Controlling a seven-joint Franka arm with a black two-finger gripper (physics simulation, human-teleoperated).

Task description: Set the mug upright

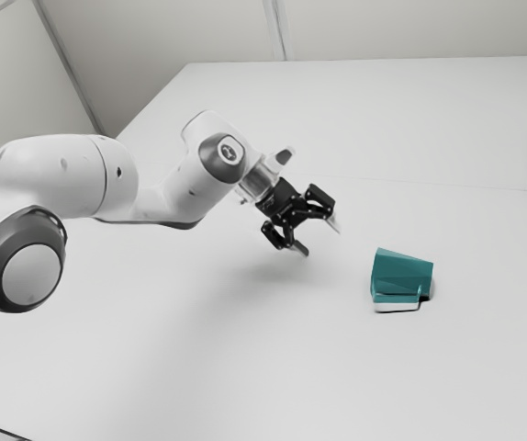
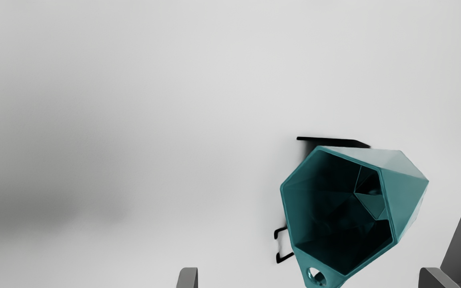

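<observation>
Mug [image 1: 401,274], teal, faceted, lying tipped on its side on the table [image 1: 199,367], not upright. In the exterior view it sits toward the exterior view's right, past the gripper [image 1: 321,241] and lower in the picture, well apart from it. Gripper is released, its two fingers spread wide, nothing held, reaching down at a slant toward the table. Wrist view agrees: mug lies ahead of the fingertips, within the span between them but off-centre, closer to one finger's side; neither finger touches it. Mouth faces back toward the gripper (dark inside, angular rim [image 2: 388,204] easy to see), base pointing away. Handle [image 2: 332,280], with a small hole through it, comes off the rim on the side nearest the fingertip line; part of it is cut off by the picture edge. Table is plain white to pale grey, matte, with a broad soft shadow [image 1: 273,280] under the gripper and thin, hard black marks right beside the mug (likely shadow, can't tell for sure). A faint line crosses the white toward the back. Room is pale: light grey walls [image 1: 410,28] behind, a vertical strip [image 1: 279,29] up the back one, a darker seam at the exterior view's left. Arm [image 1: 61,175] is white with grey joint covers, entering from the exterior view's left.
</observation>
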